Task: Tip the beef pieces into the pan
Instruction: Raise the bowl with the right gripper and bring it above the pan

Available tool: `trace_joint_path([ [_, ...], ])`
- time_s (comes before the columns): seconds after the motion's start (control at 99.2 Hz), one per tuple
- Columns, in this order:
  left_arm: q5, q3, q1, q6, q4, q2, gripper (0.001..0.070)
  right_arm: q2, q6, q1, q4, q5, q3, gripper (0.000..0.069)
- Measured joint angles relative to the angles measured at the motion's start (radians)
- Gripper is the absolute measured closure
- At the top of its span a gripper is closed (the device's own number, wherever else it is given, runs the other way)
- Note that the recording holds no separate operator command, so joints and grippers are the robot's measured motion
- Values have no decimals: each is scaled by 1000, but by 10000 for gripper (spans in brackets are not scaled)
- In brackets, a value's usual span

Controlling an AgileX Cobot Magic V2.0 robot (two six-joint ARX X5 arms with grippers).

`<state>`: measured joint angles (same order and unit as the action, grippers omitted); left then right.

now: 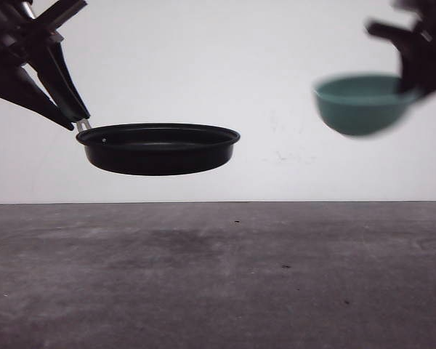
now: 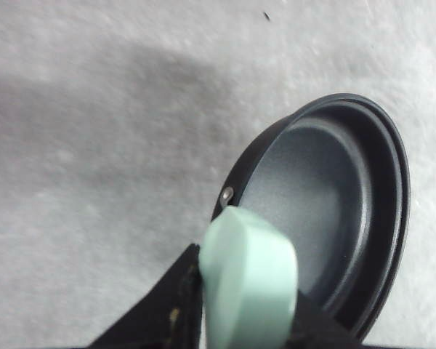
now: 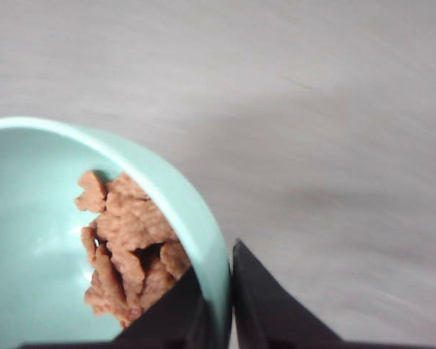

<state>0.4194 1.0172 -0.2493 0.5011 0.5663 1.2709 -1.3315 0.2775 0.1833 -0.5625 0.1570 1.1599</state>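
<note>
Grey, mottled counter (image 1: pixel 218 283) fills the lower half of the front view, with a plain white wall (image 1: pixel 276 43) behind it.

Above the counter the pan (image 1: pixel 158 148) hangs in the air, well clear of the surface, roughly level, left of centre. It is shallow, round and black; its inside is bare in the left wrist view. Its pale mint-green handle (image 2: pixel 247 287) sits between the fingers of the left tool (image 2: pixel 240 320), which is clamped on it; in the front view that tool (image 1: pixel 76 120) reaches down from the upper left corner to the pan's left edge, where the thin metal neck just shows.

Well apart from the pan, at the upper right of the front view, a teal-green bowl (image 1: pixel 360 104) is also held in the air, higher than the pan and blurred. The right tool (image 1: pixel 414 80) grips it at its right side. In the right wrist view the two dark fingers (image 3: pixel 265 305) stand on either side of the bowl's rim, one inside and one outside, closed on the wall.

Inside the bowl lie the beef pieces (image 3: pixel 127 247), a small heap of irregular reddish-brown chunks piled against the wall next to the inner finger. None of them are in the pan.
</note>
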Motion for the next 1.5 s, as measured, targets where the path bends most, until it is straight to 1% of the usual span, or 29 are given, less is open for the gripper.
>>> trace_joint_path([
  [0.121, 8, 0, -32, 24, 1, 0, 650, 12, 43, 134, 29, 0, 33, 672],
  [0.282, 34, 0, -69, 54, 1, 0, 650, 6, 117, 293, 68, -16, 37, 672],
  [0.403, 53, 0, -81, 74, 2, 0, 650, -4, 153, 383, 99, -86, 37, 672],
  [0.524, 69, 0, -81, 82, 9, 0, 650, -11, 153, 451, 100, -218, 37, 672],
  [0.645, 77, 0, -81, 91, 36, 0, 650, -24, 96, 493, 114, -370, 37, 672],
  [0.776, 77, 0, -81, 92, 82, 0, 650, -47, 6, 531, 172, -504, 37, 672],
  [0.877, 77, 0, -81, 92, 110, 0, 650, -77, -49, 557, 212, -554, 37, 672],
  [0.928, 77, 0, -81, 95, 119, 0, 650, -96, -69, 570, 217, -565, 37, 672],
  [0.988, 77, 0, -80, 98, 126, 1, 650, -123, -93, 589, 216, -602, 37, 672],
  [1.059, 77, 0, -79, 103, 140, 6, 650, -156, -121, 616, 222, -667, 37, 672],
  [1.159, 77, 0, -78, 106, 158, 24, 650, -196, -146, 656, 264, -788, 36, 672],
  [1.27, 85, 0, -76, 106, 165, 32, 650, -217, -163, 679, 354, -808, 35, 672],
  [1.331, 85, 0, -76, 106, 166, 36, 650, -217, -193, 695, 421, -816, 35, 672],
  [1.412, 85, 0, -71, 106, 164, 42, 650, -217, -269, 720, 513, -835, 35, 672],
  [1.502, 85, 0, -58, 106, 163, 49, 650, -217, -390, 757, 573, -835, 35, 672],
])
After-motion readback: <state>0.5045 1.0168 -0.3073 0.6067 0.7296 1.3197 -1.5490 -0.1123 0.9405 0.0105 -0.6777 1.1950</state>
